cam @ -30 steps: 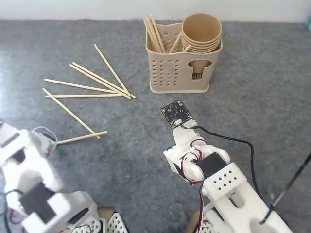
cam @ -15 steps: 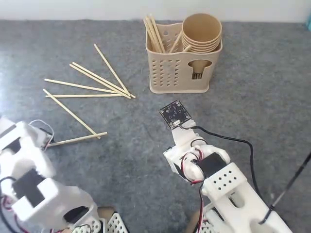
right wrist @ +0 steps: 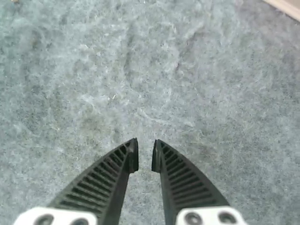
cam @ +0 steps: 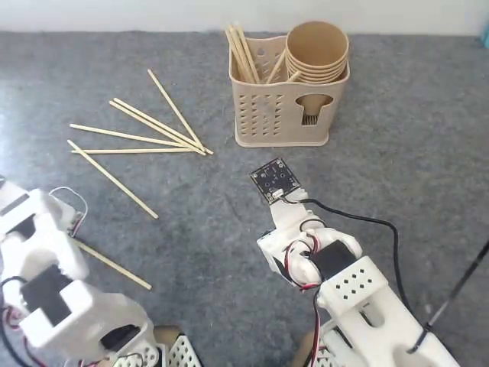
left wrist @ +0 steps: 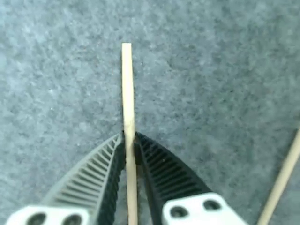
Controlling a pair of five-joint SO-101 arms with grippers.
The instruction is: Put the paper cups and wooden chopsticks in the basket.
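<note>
Transport of one chopstick is the step in hand; the left gripper pinches it between its ribbed jaws, gripping part-way along as far as the high view lets me judge, so most of the stick juts free over the mat at the near left, well apart from the basket. The basket stands upright at the far middle; the cups already sit nested in its right compartment, and several sticks lean in its left one, so the cups look finished and only chopsticks are left. Loose sticks lie scattered on the mat to the left of the basket, perhaps six, though two lie so close together that the count is unsure; one lone stick lies nearest the left arm. The right gripper hangs over bare mat near the basket's front, its jaws drawn almost together with a thin slit at the tips and nothing between them.

Next, by my reading, the left arm must lift, swing across to the basket's left compartment, tip the stick towards upright and let go above the opening; a grip part-way along leaves stick jutting out past the jaws, so it could catch the rim or knock the sticks already standing there.
</note>
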